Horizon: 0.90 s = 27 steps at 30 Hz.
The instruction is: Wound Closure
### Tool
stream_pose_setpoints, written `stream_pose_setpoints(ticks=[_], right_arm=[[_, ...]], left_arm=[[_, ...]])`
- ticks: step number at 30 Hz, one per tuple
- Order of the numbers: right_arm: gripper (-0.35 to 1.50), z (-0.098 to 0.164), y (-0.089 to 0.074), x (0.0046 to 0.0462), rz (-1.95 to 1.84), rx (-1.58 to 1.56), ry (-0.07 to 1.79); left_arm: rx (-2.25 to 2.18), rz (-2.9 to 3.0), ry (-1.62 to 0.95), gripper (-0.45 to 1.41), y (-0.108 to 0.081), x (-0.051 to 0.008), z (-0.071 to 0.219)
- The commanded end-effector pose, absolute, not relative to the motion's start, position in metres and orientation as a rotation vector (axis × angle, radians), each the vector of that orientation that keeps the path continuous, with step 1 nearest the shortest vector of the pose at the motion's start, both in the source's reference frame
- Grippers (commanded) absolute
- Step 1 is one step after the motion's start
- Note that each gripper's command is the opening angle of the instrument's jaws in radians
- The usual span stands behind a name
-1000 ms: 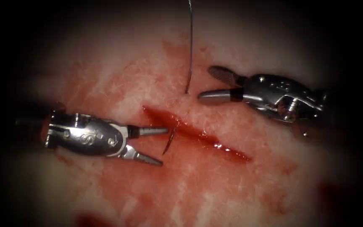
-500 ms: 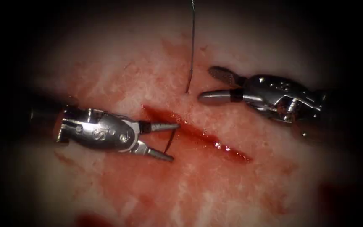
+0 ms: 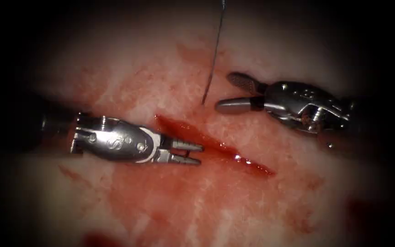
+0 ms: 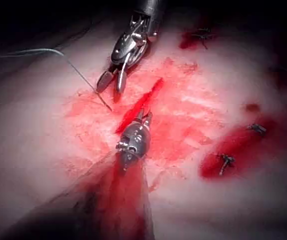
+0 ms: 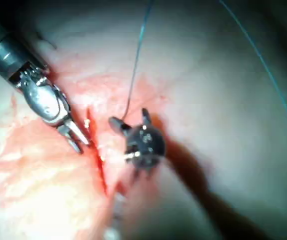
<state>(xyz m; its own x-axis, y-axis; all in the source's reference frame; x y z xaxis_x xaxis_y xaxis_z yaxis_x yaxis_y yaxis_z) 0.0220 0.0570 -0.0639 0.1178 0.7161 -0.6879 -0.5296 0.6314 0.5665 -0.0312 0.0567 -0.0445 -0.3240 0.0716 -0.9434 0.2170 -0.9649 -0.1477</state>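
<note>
Gripping: left tool [image 3: 196, 154], jaws nearly closed at the cut's [image 3: 216, 146] left edge; needle hidden, hold unclear.
Right tool [image 3: 234, 93]: jaws spread, empty.
Thread [image 3: 211, 59]: enters tissue [image 3: 161, 87] above the cut.

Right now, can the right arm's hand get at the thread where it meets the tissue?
Probably yes: the right hand, open and empty, lies beside the thread with bare tissue between.

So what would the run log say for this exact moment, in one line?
left tool: shut on needle at cut's left edge | right tool: open, holds nothing | thread: enters tissue above cut
</note>
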Motion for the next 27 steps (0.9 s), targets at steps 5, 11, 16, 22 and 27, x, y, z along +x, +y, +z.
stream_pose_setpoints(ticks=[5, 11, 16, 22, 27], right_arm=[[1.18, -0.0633, 0.0565, 0.0229, 0.917, 0.198, 1.131], [1.18, -0.0632, 0.0565, 0.0229, 0.917, 0.198, 1.131], [1.16, -0.0632, 0.0564, 0.0230, 0.917, 0.197, 1.131], [1.16, -0.0632, 0.0563, 0.0230, 0.916, 0.197, 1.131], [1.16, -0.0633, 0.0563, 0.0230, 0.916, 0.198, 1.131]], left_arm=[[1.854, -2.570, 0.864, -0.35, 0.0559, -0.0313, -0.0453], [1.878, -2.572, 1.151, -0.35, 0.0550, -0.0303, -0.0462], [1.876, -2.568, 1.262, -0.35, 0.0557, -0.0292, -0.0480], [1.922, -2.547, 1.434, -0.35, 0.0568, -0.0284, -0.0513], [1.956, -2.518, 1.539, -0.35, 0.0567, -0.0280, -0.0533]])
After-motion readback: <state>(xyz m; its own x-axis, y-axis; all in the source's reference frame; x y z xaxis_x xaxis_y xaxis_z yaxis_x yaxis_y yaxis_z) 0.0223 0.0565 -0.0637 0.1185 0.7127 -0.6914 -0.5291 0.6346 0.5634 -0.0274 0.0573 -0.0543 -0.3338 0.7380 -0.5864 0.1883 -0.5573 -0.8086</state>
